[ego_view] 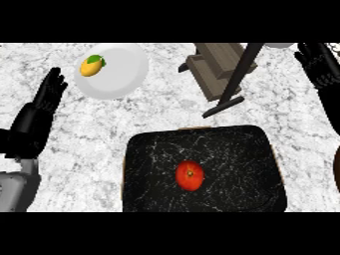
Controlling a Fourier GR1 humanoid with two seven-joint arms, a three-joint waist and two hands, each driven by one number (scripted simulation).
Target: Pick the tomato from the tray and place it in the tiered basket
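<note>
Nearest you, the dark tray (150, 149) sits at 6 o'clock on the marble counter (165, 104), and the tomato (189, 176) lies in it, near its middle, untouched by either hand. At 9 o'clock the left hand (34, 119) stands open, fingers straight and together pointing up, thumb out to the side, holding nothing. At 2–3 o'clock the right hand (325, 69) is open too, fingers straight, nothing in it, well apart from the tray. Farther out, at 11 o'clock, a white plate (121, 74) carries a mango (91, 66) near its left rim. At 12–1 o'clock the tiered basket (220, 67) stands on its dark post, just beyond the tray's far edge.
</note>
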